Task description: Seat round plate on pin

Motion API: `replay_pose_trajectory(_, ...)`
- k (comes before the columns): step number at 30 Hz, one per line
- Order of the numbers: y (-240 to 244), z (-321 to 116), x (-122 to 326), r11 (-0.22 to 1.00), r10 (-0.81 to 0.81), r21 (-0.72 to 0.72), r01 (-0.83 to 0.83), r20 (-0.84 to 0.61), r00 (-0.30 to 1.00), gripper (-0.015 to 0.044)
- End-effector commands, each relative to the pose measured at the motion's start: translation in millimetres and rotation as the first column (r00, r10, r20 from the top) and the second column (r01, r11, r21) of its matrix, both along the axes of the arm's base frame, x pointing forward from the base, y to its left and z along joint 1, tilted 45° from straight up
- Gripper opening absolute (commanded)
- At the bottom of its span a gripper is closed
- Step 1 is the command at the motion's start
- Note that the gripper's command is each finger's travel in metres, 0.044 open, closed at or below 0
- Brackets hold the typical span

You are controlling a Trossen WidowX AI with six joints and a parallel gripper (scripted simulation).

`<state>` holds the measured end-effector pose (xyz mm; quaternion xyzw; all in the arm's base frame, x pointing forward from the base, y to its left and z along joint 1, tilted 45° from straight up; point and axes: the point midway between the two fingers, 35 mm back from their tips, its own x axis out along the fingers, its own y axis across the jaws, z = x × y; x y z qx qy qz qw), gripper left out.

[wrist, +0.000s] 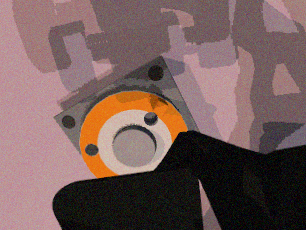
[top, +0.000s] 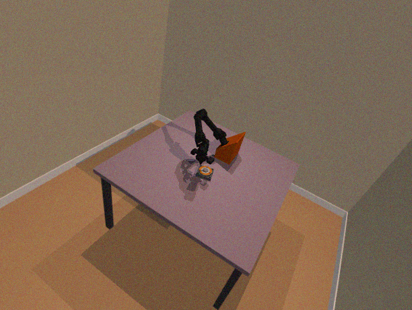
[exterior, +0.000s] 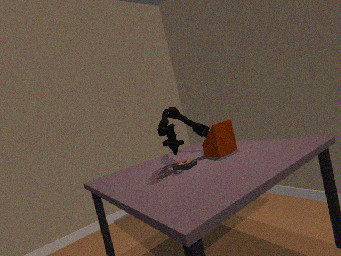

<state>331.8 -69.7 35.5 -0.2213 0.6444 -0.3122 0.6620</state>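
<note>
The round plate (top: pixel 206 174) (exterior: pixel 180 163) (wrist: pixel 100 120), orange with a pale inner ring, sits around the grey post (wrist: pixel 132 147) on the dark square base (exterior: pixel 184 167) (wrist: pixel 172 92). In the wrist view one small hole shows in its orange band and another in its pale ring. The pin and the orange tab cannot be made out, and the near side of the plate is hidden behind the fingers. Its tilt is too small to tell surely. My gripper (exterior: pixel 175 153) (wrist: pixel 186 138) is shut and empty, pointing down above the base, apart from the plate in the exterior view.
A large orange wedge-shaped block (top: pixel 229 153) (exterior: pixel 226 139) stands on the pinkish table (top: pixel 235 202) (exterior: pixel 167 197) beside the arm's lower part, behind the base. The arm's shadows fall across the table around the base.
</note>
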Motion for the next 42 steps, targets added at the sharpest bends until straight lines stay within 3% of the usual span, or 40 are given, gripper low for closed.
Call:
replay_pose_trajectory(1, -5.2, -4.1, -2.2, 1.0, 0.001, -0.009, -0.002, -0.02, 1.0, 0.0)
replay_pose_trajectory(11, -36.6, -34.9, -4.5, 1.0, 0.001, -0.011, -0.002, -0.02, 1.0, 0.0)
replay_pose_trajectory(42, -24.4, -48.1, 14.3, 1.0, 0.001, -0.01, -0.002, -0.019, 1.0, 0.0)
